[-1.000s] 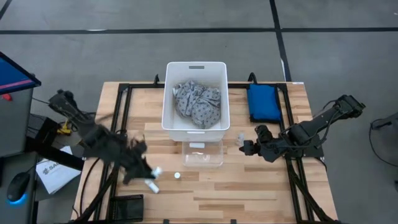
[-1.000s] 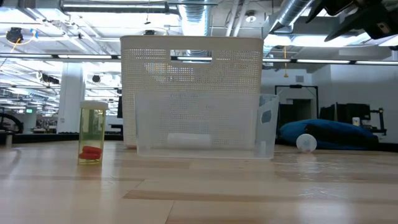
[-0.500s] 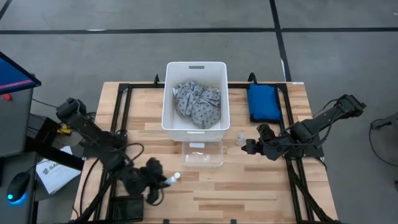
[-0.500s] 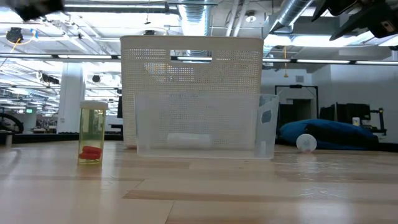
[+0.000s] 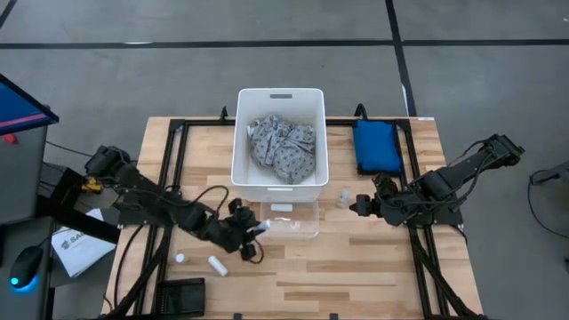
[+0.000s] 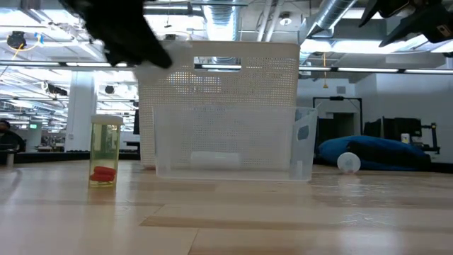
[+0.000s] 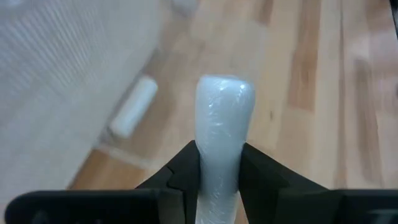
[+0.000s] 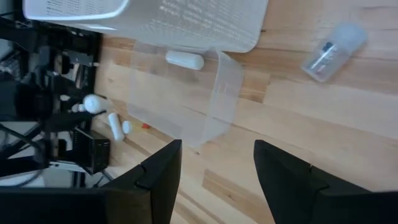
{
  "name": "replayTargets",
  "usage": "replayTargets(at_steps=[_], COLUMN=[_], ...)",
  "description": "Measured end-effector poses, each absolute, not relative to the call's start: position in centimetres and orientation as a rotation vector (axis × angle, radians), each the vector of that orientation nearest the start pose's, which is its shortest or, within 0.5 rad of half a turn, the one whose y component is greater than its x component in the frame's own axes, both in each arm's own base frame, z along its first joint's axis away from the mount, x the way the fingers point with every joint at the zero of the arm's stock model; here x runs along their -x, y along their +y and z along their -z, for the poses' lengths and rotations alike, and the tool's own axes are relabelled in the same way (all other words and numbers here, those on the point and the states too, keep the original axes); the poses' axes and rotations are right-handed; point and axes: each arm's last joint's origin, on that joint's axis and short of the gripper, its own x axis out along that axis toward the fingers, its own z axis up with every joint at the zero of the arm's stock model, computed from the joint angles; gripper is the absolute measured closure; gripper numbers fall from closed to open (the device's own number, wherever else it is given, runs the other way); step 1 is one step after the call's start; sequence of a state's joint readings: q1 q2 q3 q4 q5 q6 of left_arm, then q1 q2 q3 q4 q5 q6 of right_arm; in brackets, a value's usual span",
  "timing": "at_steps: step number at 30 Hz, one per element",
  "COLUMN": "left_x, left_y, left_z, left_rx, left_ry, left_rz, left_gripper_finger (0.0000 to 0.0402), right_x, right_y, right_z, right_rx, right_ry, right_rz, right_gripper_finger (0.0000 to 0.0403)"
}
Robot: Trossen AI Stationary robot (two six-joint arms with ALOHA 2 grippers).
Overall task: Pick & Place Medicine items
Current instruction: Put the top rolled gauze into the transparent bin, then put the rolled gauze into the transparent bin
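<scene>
My left gripper (image 5: 252, 229) is shut on a white cylinder (image 7: 222, 124) just left of the clear container (image 5: 289, 218) that stands in front of the white bin (image 5: 242, 169). Another white cylinder (image 5: 283, 207) lies inside the clear container. A third white cylinder (image 5: 216, 265) and a yellowish vial with a white cap (image 5: 180, 259) are on the table near its front left. A small clear bottle (image 5: 343, 196) lies by my right gripper (image 5: 360, 206), which is open and empty. My left gripper pinches the white cylinder by its two sides (image 7: 219, 163) between the two fingers. The cylinder's rounded free end (image 7: 225, 87) sticks out well past the fingertips. The fingers come from the table's left. The cylinder is lifted clear of the table, its free end (image 5: 263, 226) toward the clear container.
The white bin holds a grey patterned cloth (image 5: 283, 147). A blue padded pouch (image 5: 377, 147) lies to its right. A dark flat device (image 5: 180, 293) sits at the front left edge. Black frame rails run along both sides of the table.
My left gripper has gone from the front left toward the table's right, toward the clear container, with the white cylinder already in its grip. It then came down toward the far edge with that item. The item is now off the table, beside the clear container. The right arm has barely moved.
</scene>
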State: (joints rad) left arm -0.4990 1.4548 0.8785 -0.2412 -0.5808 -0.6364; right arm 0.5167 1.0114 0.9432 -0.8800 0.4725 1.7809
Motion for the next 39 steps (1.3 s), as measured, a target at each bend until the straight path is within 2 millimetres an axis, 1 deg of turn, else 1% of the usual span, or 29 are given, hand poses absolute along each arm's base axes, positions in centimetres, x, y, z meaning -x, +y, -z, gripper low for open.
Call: replayTargets(at_steps=[3, 8, 10, 14, 18, 21, 24, 27, 31, 34, 37, 39], left_x=[-27.2, -27.6, -27.8, -28.2, -28.2, -28.2, -28.2, -27.7, -26.0, -23.6, -20.9, -19.2], left_y=[-11.3, -9.9, -9.6, -9.5, -9.5, -9.5, -9.5, -9.7, -10.2, -11.0, -12.4, -13.4], left_z=[-21.4, -20.8, -20.8, -20.9, -20.9, -20.9, -20.9, -21.4, -23.0, -24.7, -26.0, -26.6], left_rx=[0.199, 0.229, 0.253, 0.316, 0.318, 0.316, 0.309, 0.292, 0.328, 0.354, 0.364, 0.349], left_ry=[0.57, 0.563, 0.557, 0.522, 0.517, 0.517, 0.518, 0.516, 0.544, 0.58, 0.612, 0.635], left_rz=[-0.287, -0.293, -0.277, -0.208, -0.203, -0.202, -0.199, -0.175, -0.085, 0.007, 0.123, 0.207], left_gripper_finger=[0.0318, 0.0316, 0.0308, 0.0266, 0.021, 0.0175, 0.0156, 0.0152, 0.0151, 0.0151, 0.0151, 0.0151], right_x=[-16.1, -15.6, -15.5, -15.5, -15.5, -15.6, -15.6, -15.7, -15.7, -15.8, -15.8, -15.9], right_y=[7.6, 7.4, 7.3, 7.3, 7.3, 7.3, 7.3, 7.4, 7.4, 7.5, 7.5, 7.5], right_z=[-29.7, -29.9, -29.9, -29.9, -29.9, -29.9, -29.9, -30.0, -30.0, -30.1, -30.1, -30.1], right_rx=[-1.225, -1.226, -1.224, -1.224, -1.226, -1.226, -1.229, -1.233, -1.234, -1.226, -1.225, -1.221], right_ry=[0.589, 0.588, 0.59, 0.589, 0.588, 0.588, 0.586, 0.58, 0.577, 0.575, 0.571, 0.571], right_rz=[0.66, 0.658, 0.661, 0.66, 0.658, 0.658, 0.655, 0.646, 0.639, 0.629, 0.622, 0.62], right_gripper_finger=[0.0206, 0.0206, 0.0206, 0.0206, 0.0206, 0.0206, 0.0206, 0.0206, 0.0206, 0.0206, 0.0206, 0.0206])
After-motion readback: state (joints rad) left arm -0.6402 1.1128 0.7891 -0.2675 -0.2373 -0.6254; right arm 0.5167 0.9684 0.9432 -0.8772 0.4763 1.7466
